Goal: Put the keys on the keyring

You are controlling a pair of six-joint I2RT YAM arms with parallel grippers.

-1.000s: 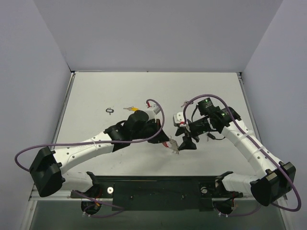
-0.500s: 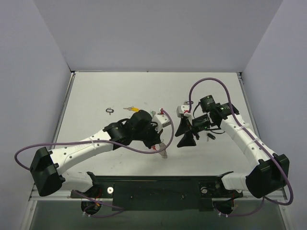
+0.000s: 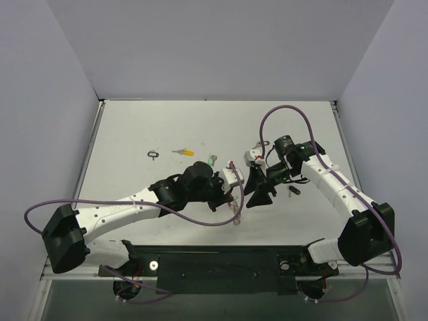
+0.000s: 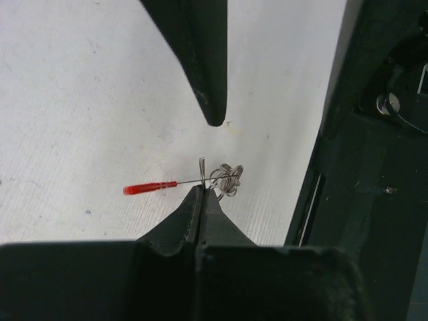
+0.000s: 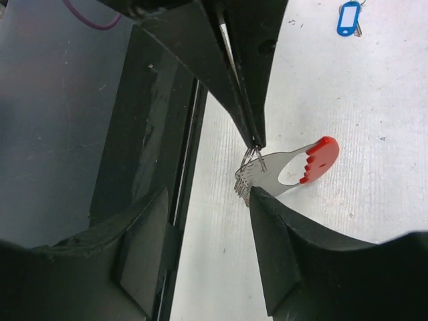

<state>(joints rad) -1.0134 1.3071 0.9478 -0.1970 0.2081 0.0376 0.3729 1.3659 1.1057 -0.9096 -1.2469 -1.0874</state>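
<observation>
My left gripper (image 4: 202, 191) is shut on the thin silver ring of the keyring (image 4: 226, 180), whose red band (image 4: 150, 188) sticks out to the left, well above the table. In the top view the left gripper (image 3: 233, 202) holds the keyring (image 3: 236, 217) near the front middle. In the right wrist view the keyring's red end (image 5: 321, 158) and silver loops (image 5: 249, 179) hang under the left fingertips (image 5: 257, 140). My right gripper (image 5: 208, 194) is open, its fingertips clear of the loops; it also shows in the top view (image 3: 257, 189). A yellow-tagged key (image 3: 183, 152), a green-tagged key (image 3: 211, 161) and a blue-tagged key (image 5: 348, 17) lie loose.
The blue-tagged key (image 3: 154, 154) lies at the left rear of the white table (image 3: 167, 124). A small dark item (image 3: 292, 190) lies under the right forearm. The black rail (image 3: 221, 261) runs along the table's front edge, close to the keyring.
My left gripper has kept the keyring in nearly the same place. My right gripper has drawn in beside it and its arm has swung back.
</observation>
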